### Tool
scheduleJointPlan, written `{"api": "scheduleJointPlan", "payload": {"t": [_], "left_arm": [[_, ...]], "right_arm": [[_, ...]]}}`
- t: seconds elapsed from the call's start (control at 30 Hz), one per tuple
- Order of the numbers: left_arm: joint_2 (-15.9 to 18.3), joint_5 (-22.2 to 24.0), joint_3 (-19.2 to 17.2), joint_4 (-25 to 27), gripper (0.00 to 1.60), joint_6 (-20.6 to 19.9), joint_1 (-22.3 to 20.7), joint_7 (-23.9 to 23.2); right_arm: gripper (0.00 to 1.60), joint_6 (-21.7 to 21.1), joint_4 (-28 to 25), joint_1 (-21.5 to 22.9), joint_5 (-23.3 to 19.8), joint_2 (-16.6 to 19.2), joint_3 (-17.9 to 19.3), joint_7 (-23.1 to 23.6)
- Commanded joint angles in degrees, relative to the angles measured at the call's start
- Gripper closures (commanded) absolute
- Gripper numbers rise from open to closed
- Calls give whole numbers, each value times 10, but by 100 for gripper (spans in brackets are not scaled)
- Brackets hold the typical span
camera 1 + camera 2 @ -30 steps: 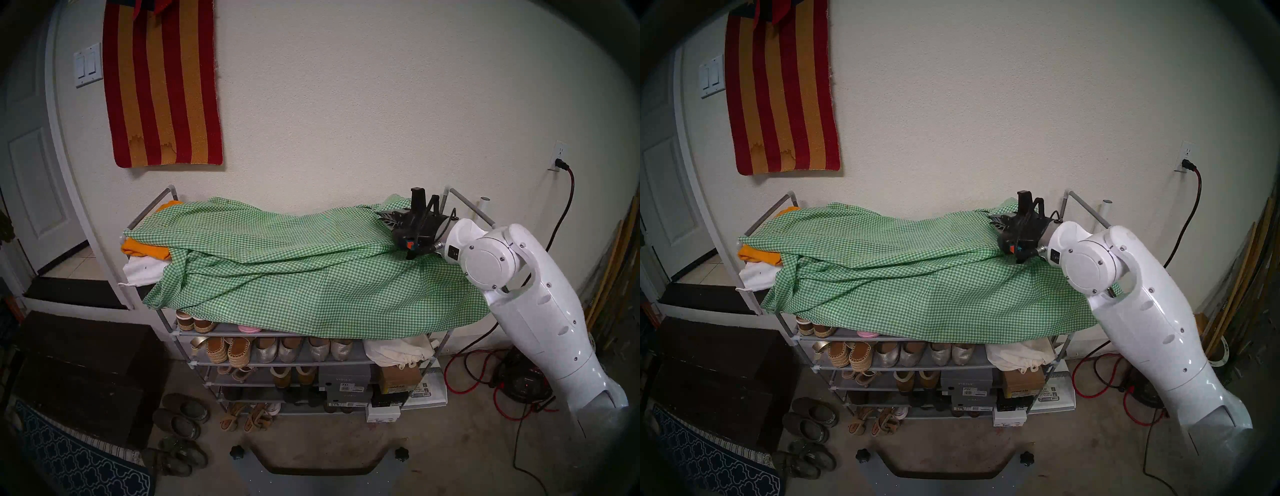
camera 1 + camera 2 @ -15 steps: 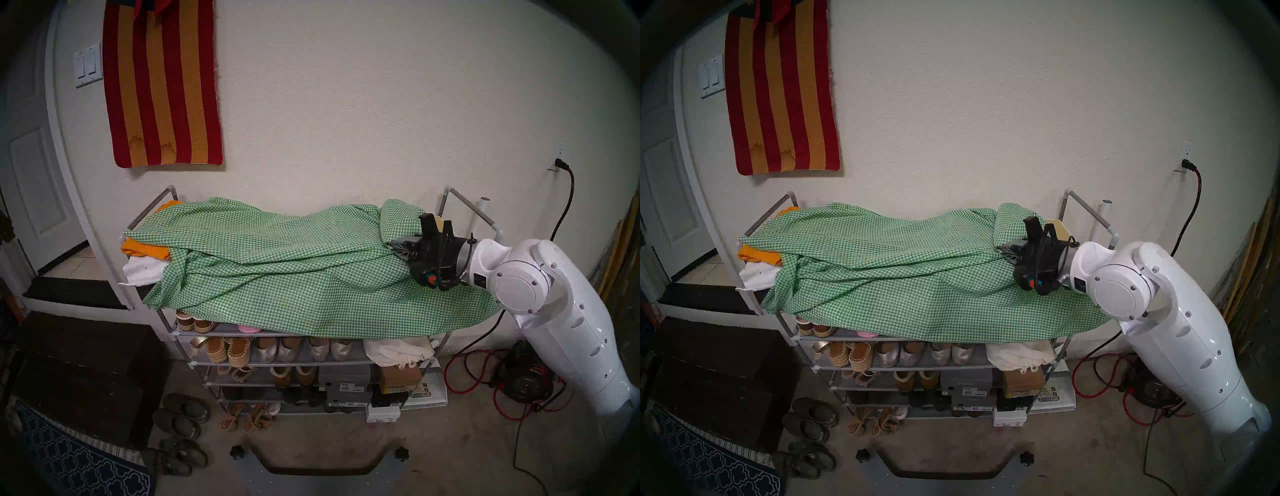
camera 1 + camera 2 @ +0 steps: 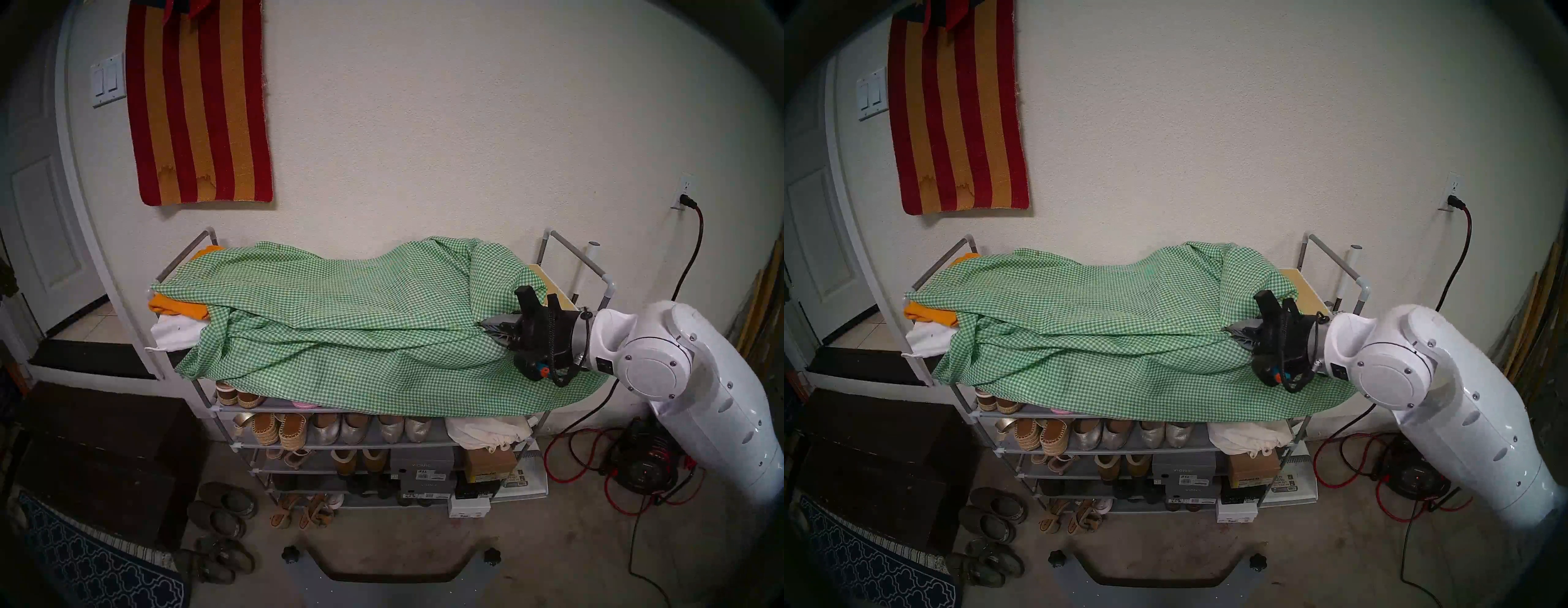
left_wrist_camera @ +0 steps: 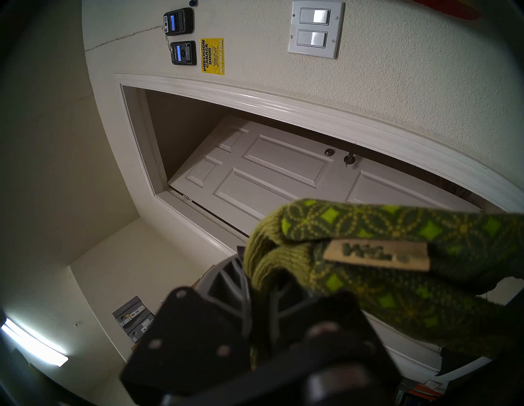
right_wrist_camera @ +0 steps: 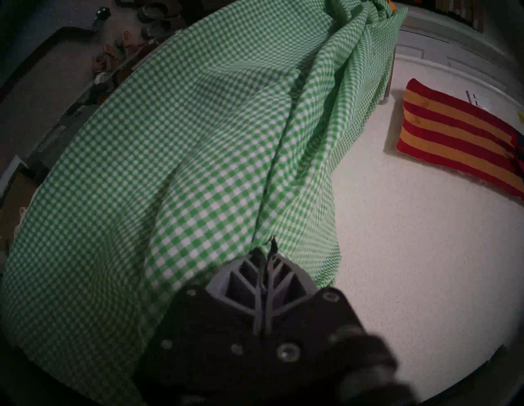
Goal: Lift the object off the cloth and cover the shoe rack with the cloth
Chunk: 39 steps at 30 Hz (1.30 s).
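Observation:
The green-and-white checked cloth (image 3: 339,331) (image 3: 1102,331) lies bunched over the top of the grey shoe rack (image 3: 322,443) (image 3: 1089,450) and hangs a little over its front. At the rack's right end my right gripper (image 3: 488,327) (image 3: 1231,329) is shut on a gathered fold of the cloth (image 5: 170,170). In the right wrist view, the fabric is pinched between the right gripper (image 5: 265,249) fingertips. In the left wrist view, my left gripper (image 4: 255,283) is shut on the olive-green patterned gloves (image 4: 397,255), held in the air before a doorway. The left arm is out of the head views.
Orange folded fabric (image 3: 178,308) and a white bag (image 3: 174,333) lie uncovered at the rack's left end. A tan board (image 3: 551,284) shows at its right end. A dark brown chest (image 3: 97,458) and loose shoes (image 3: 225,509) are at lower left. A red cable reel (image 3: 645,467) is at right.
My right gripper has drawn its fold of cloth from the rack's back right corner forward and to the right. The cloth has humped up behind it, and the tan board is partly uncovered.

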State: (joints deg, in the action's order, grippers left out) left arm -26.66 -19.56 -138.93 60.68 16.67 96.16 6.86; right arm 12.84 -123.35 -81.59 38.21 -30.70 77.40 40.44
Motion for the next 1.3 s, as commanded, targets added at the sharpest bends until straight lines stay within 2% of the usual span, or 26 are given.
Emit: {"api": "scheduleJointPlan", "payload": {"t": [0.0,0.2,0.3,0.4,0.53,0.6,0.7,0.73,0.97,1.0,1.07,1.27], "left_arm": [[0,0,-1,1,160,1,-1,0],[0,0,-1,1,160,1,-2,-1],[0,-1,-1,1,160,1,-3,-1],[-1,-1,-1,1,160,1,-4,-2],[-1,-1,-2,1,160,2,-5,-2],[-2,-2,-2,1,160,2,-5,-2],[-2,-2,-2,1,160,2,-6,-3],[-2,-3,-2,1,160,2,-6,-3],[-3,-4,-2,1,160,3,-8,-4],[-3,-4,-2,1,160,4,-8,-4],[-3,-5,-3,1,160,4,-8,-4],[-4,-6,-3,1,160,5,-9,-5]], "right_arm": [[160,32,19,-68,-6,48,-70,37],[160,46,34,-73,-11,79,-98,35],[160,52,43,-90,-17,105,-109,33],[160,57,48,-125,-17,135,-110,18],[160,64,52,-138,-13,147,-116,6],[160,64,49,-167,-10,173,-109,-26],[160,66,52,-171,-7,177,-110,-43],[160,63,49,-186,-5,191,-104,-63],[160,55,55,-234,9,211,-81,-138],[160,53,54,-230,8,214,-84,-129],[160,50,56,-251,16,218,-74,-165],[160,39,59,-287,29,227,-58,-217]]}}
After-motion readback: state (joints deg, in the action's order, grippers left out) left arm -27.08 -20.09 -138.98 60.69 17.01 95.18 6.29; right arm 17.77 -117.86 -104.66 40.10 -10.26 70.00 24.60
